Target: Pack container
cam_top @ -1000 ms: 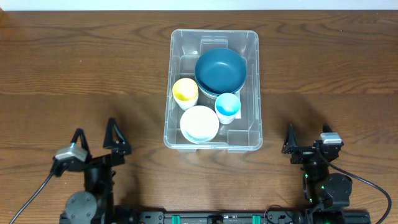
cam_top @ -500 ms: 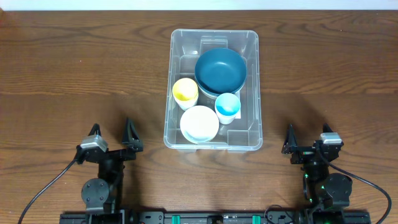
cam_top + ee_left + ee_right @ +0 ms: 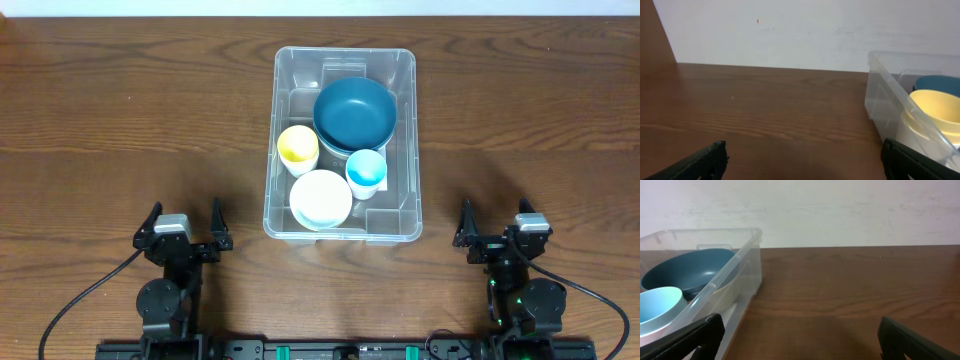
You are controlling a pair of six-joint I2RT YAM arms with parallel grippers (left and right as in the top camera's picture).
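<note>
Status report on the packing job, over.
Left gripper open, empty; right gripper open, empty. Container holds blue bowl, white bowl, yellow cup, light blue cup. Nothing between grippers and container.

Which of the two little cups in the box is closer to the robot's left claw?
The yellow cup, by the container's left wall; the light blue cup sits further right.

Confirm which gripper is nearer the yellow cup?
Left. The left gripper sits outside the container wall on the yellow cup side; the right gripper sits beyond the opposite wall, farther off.
</note>
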